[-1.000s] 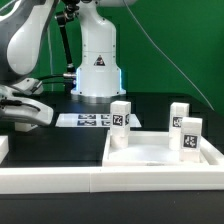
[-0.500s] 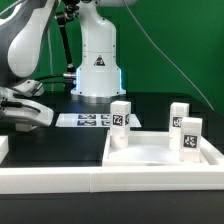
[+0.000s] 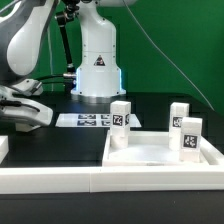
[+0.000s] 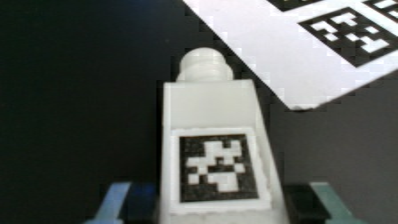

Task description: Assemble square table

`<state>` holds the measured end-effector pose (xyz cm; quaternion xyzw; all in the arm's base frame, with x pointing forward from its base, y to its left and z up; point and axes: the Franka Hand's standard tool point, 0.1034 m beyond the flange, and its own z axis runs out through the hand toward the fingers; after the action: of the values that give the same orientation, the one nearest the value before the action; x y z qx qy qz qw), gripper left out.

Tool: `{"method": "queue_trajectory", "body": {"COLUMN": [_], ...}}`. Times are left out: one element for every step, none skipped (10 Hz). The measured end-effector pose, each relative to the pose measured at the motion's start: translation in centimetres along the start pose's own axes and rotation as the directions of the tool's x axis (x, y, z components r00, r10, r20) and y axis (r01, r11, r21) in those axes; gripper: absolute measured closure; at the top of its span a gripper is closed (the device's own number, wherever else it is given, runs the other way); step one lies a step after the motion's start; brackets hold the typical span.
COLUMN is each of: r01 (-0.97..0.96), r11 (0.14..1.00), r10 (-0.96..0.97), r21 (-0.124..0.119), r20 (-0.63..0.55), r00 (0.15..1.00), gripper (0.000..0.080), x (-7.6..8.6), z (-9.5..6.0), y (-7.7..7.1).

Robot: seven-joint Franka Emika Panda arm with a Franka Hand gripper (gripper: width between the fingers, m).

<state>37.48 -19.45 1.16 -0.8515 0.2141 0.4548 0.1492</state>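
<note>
A white leg point(image 4: 217, 120) with a black-white tag lies flat on the black table, its rounded peg end pointing away from the wrist. My gripper point(image 4: 222, 200) straddles its tagged end, a finger point(image 4: 134, 200) pressed against each long side, shut on it. In the exterior view the gripper point(image 3: 28, 114) sits low over the table at the exterior view's left, and the leg in it is partly hidden. The square tabletop point(image 3: 165, 166), a white tray with a raised rim, lies at the exterior view's right. Three more legs stand upright in it point(image 3: 120, 117) point(image 3: 178, 114) point(image 3: 190, 135).
The marker board point(image 3: 88, 120) lies flat in front of the robot base point(image 3: 97, 65); its corner point(image 4: 311, 45) shows just beyond the held leg. A long white rail point(image 3: 55, 181) runs along the front edge of the table.
</note>
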Motion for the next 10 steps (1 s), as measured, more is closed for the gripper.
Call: {"method": "queue_trajectory", "body": {"r01": [-0.004,-0.029,-0.050,-0.076,-0.096,-0.091,-0.091,-0.092,-0.092,-0.084], "r11": [1.000,1.000,0.999,0.997,0.995,0.996,0.996,0.995,0.995,0.996], "r10": [0.004,0.029,0.050,0.075,0.096,0.090,0.089,0.090,0.089,0.075], "r21": [-0.004,-0.012,-0.018,-0.020,-0.020,-0.021,-0.022,-0.022,-0.024,-0.033], "r20": [-0.005,-0.015,-0.027,-0.035,-0.041,-0.059,-0.084,-0.083,-0.102,-0.211], "r00": [1.000,0.999,0.998,0.997,0.995,0.994,0.992,0.992,0.991,0.974], "gripper": [0.0511,0.0511,0.0511,0.0511,0.0509,0.0509,0.0509,0.0509,0.0509,0.0509], "x": [-0.1,-0.6,-1.4,-1.9,-2.4,-2.2,-1.8,-1.8,-1.5,-0.5], "z": [-0.7,-1.5,-2.5,-3.3,-4.3,-4.9,-4.9,-4.9,-5.1,-5.8], "y": [-0.6,-1.8,-3.3,-4.2,-5.0,-5.2,-5.1,-5.0,-5.0,-5.2]}}
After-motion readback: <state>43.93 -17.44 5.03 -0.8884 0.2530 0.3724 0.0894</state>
